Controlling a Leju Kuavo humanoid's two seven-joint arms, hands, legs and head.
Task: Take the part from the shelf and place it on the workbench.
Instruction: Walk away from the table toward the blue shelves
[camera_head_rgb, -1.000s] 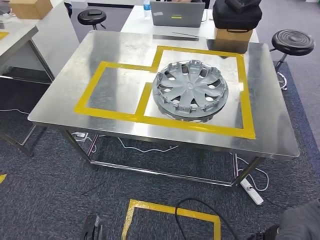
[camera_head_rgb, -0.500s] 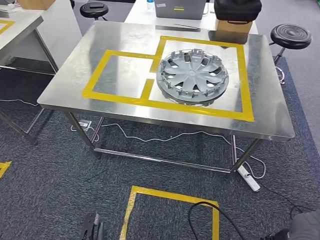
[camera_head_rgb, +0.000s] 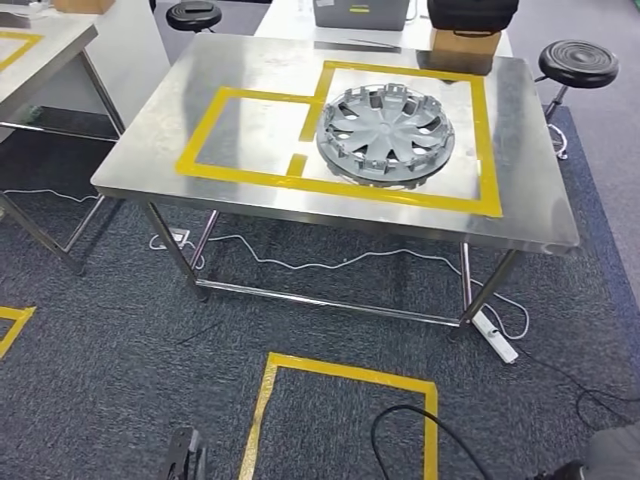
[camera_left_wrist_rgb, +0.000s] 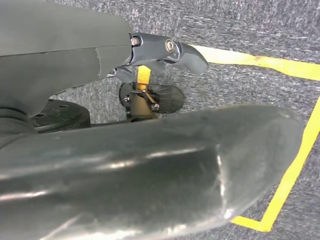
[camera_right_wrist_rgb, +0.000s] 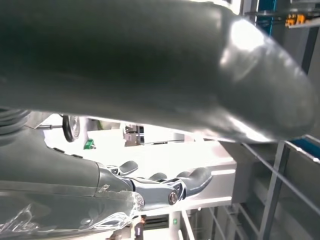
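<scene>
The part (camera_head_rgb: 386, 134), a grey wheel cover, is seen flat on the workbench (camera_head_rgb: 528, 190) inside yellow tape, well apart from both hands; left hand (camera_left_wrist_rgb: 151, 165) and right hand (camera_right_wrist_rgb: 151, 65) apparently hold nothing, fingers extended

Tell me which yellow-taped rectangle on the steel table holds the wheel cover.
The larger taped rectangle, on the table's right side; the wheel cover lies inside it, while the smaller left rectangle holds nothing.

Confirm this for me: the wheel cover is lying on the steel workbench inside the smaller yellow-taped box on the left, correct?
Not quite. In the head view the wheel cover lies on the steel workbench, but inside the larger yellow-taped box on the right; the smaller box on the left holds nothing.
</scene>
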